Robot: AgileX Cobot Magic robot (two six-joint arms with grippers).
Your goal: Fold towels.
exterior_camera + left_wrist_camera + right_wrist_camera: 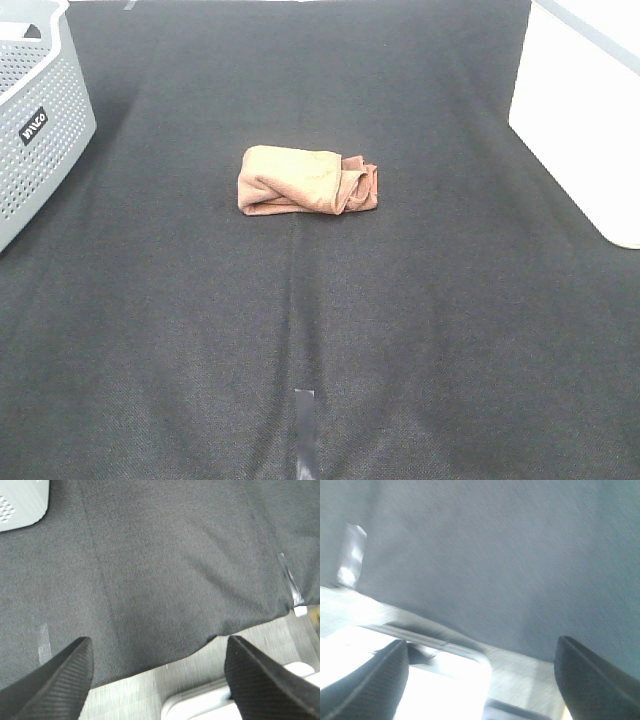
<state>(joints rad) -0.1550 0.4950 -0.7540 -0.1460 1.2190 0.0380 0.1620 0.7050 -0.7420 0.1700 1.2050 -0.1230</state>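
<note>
Basket (pixel 40 140) label: white lettering, illegible.

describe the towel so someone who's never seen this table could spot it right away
Start from the black cloth covering the table, with a grey perforated basket at its far left edge and a white block at the far right. Near the middle of the cloth, between them, lies the towel, bunched into a loose roll. It is the only light orange, soft thing there.
</note>
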